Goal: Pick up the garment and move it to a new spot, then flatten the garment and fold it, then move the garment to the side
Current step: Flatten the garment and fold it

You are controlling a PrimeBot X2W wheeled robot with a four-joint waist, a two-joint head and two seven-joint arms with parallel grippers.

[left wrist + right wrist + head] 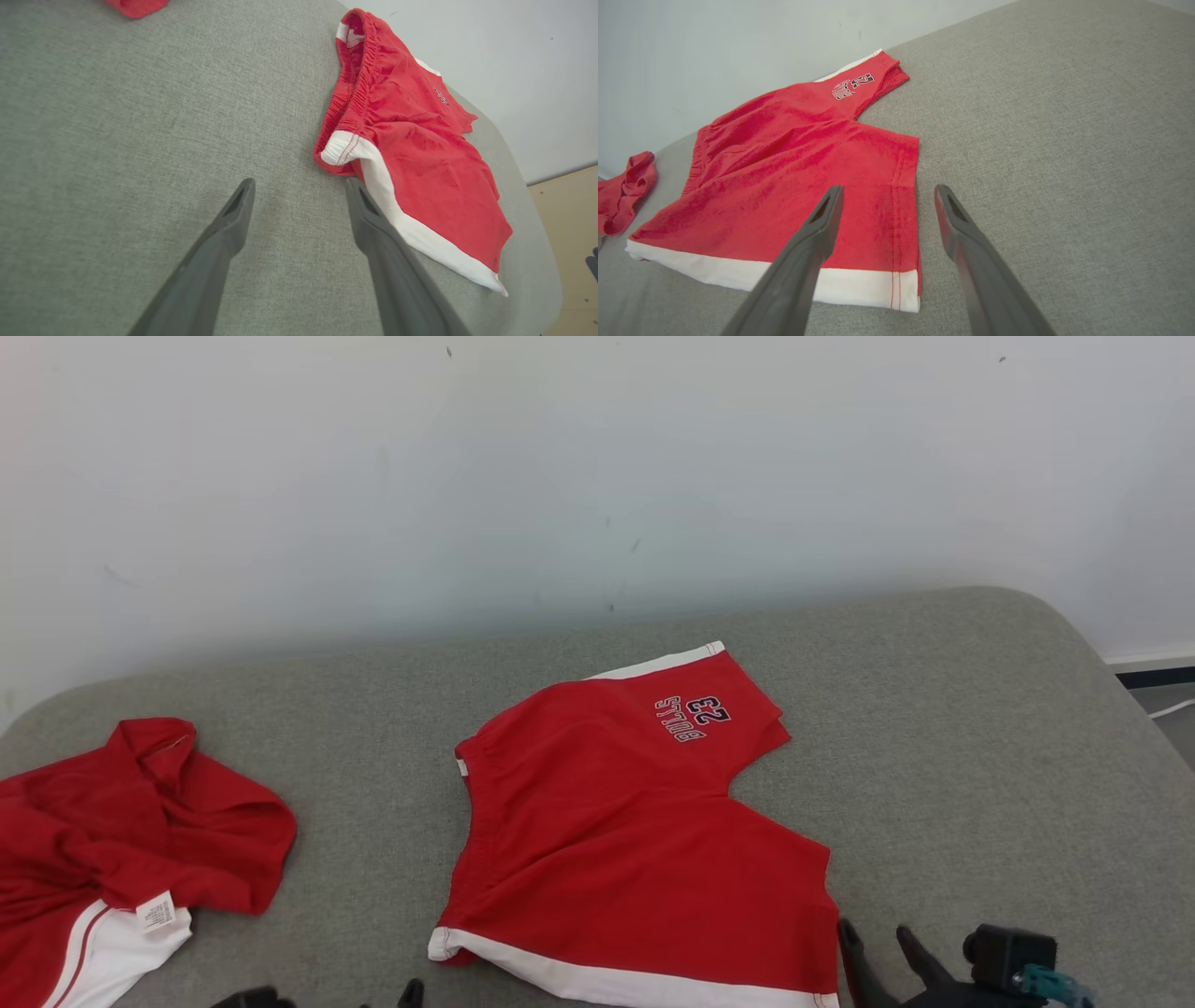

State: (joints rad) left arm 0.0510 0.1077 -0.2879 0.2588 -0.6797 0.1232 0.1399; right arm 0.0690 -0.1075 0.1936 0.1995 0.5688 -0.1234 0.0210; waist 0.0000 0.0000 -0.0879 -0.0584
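The garment is a pair of red shorts (616, 840) with white side trim and a "BULLS 23" print, spread flat on the grey padded surface (934, 728). My right gripper (878, 943) is open at the shorts' near right corner. In the right wrist view it (886, 193) hovers over that leg hem of the shorts (794, 158), with nothing between its fingers. A fingertip (411, 992) of my left gripper shows at the bottom edge, near the waistband corner. In the left wrist view that gripper (299, 186) is open above bare fabric, its right finger just beside the shorts (420, 154).
A second red and white garment (121, 821) lies crumpled at the surface's left end, also seen in the right wrist view (626, 191). A white wall (597, 476) backs the surface. The surface's rounded right edge drops to the floor (570, 219).
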